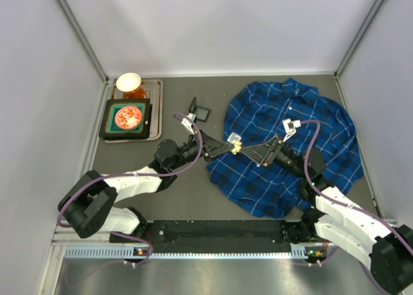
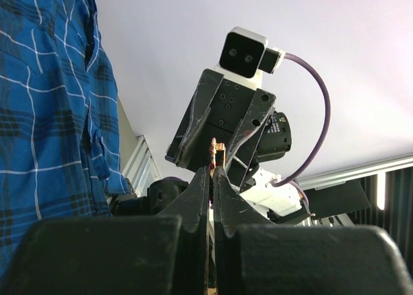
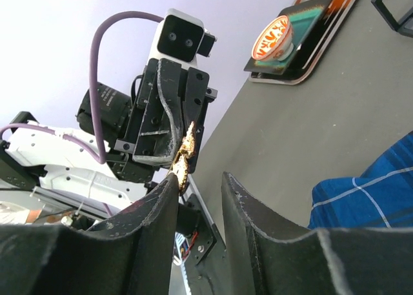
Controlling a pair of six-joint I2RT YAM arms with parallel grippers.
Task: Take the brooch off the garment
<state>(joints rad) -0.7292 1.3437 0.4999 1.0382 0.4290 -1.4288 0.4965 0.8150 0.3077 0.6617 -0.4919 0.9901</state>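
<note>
The dark-blue plaid garment (image 1: 303, 146) lies crumpled on the right half of the table; it also shows in the left wrist view (image 2: 45, 101) and the right wrist view (image 3: 368, 198). Both grippers meet tip to tip in the air above its left part. My left gripper (image 1: 229, 146) (image 2: 213, 169) is shut on the small golden-pink brooch (image 1: 236, 145) (image 2: 215, 150), which is clear of the cloth. My right gripper (image 1: 250, 149) (image 3: 199, 177) is open, facing the left one. In its view the brooch (image 3: 186, 152) sits at the tip of its left finger (image 3: 161, 198).
A black tray (image 1: 106, 128) at the back left holds a red-patterned bowl (image 1: 129, 117). A white bowl (image 1: 128, 82) stands behind it. A small black frame (image 1: 200, 111) stands on the grey table (image 1: 187, 185). White walls close off the left, the right and the back.
</note>
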